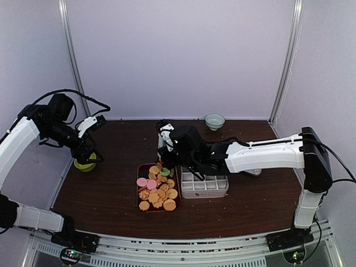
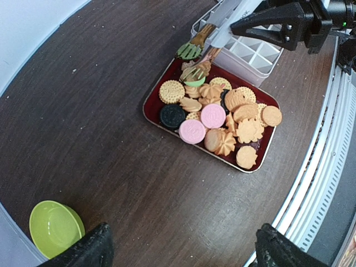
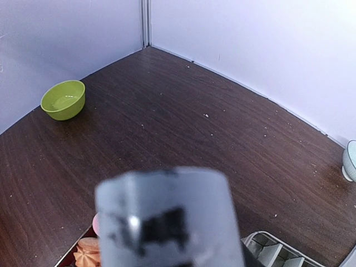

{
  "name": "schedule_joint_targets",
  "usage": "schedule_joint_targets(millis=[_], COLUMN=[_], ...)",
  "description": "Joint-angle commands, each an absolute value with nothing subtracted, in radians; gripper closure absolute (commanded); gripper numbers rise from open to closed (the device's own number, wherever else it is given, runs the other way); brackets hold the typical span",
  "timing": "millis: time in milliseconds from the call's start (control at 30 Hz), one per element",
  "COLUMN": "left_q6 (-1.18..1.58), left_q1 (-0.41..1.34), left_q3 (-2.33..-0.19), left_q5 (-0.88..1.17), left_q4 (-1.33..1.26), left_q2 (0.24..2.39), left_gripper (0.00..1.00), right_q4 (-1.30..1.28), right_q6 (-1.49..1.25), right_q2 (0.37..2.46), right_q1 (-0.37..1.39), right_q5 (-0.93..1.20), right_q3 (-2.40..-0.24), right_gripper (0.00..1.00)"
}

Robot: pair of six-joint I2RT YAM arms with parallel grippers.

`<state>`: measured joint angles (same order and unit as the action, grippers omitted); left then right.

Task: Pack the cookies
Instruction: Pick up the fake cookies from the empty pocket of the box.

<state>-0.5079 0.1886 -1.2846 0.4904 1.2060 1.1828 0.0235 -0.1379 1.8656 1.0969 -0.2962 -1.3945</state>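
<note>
The cookies (image 2: 222,119) lie heaped in a dark red tray (image 2: 151,111): mostly golden, two pink, one dark brown, one green (image 2: 196,81). In the top view the same cookies (image 1: 157,191) sit left of a white compartment box (image 1: 204,186). My right gripper (image 2: 266,23) is shut on metal tongs (image 2: 207,40), whose two tips stand apart over the tray's far end, the lower tip on the green cookie. In the right wrist view the blurred tongs (image 3: 167,217) hide the fingers. My left gripper (image 2: 181,247) is open above bare table, well short of the tray.
A lime green bowl (image 1: 85,163) stands at the left edge, under my left arm. A small pale bowl (image 1: 214,120) sits at the back near the wall. The white box (image 2: 250,53) touches the tray's right side. White walls close in the table.
</note>
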Motion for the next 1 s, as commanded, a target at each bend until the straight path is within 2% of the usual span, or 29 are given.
schedule_joint_targets(millis=[0,467,600,800,967], left_q6=[-0.515,-0.516,-0.519,-0.522,-0.522], left_q1=[0.182,0.182,0.182,0.183,0.182], left_q3=[-1.279,-1.284,-1.284,-1.290,-1.293], left_q5=[0.498,0.493,0.497,0.500,0.500], left_q4=[1.207,1.209,1.213,1.217,1.218], left_q2=[1.168,1.164,1.166,1.167,1.170], left_gripper=[0.09,0.09,0.09,0.10,0.10], right_q4=[0.069,0.090,0.092,0.074,0.060], right_q6=[-0.177,-0.220,-0.234,-0.222,-0.192], right_q2=[1.893,1.911,1.901,1.855,1.789], right_q1=[1.087,1.077,1.076,1.076,1.076], right_q5=[-0.294,-0.271,-0.268,-0.276,-0.290], right_q3=[-1.413,-1.338,-1.328,-1.344,-1.373], right_gripper=[0.60,0.59,0.66,0.81,0.84])
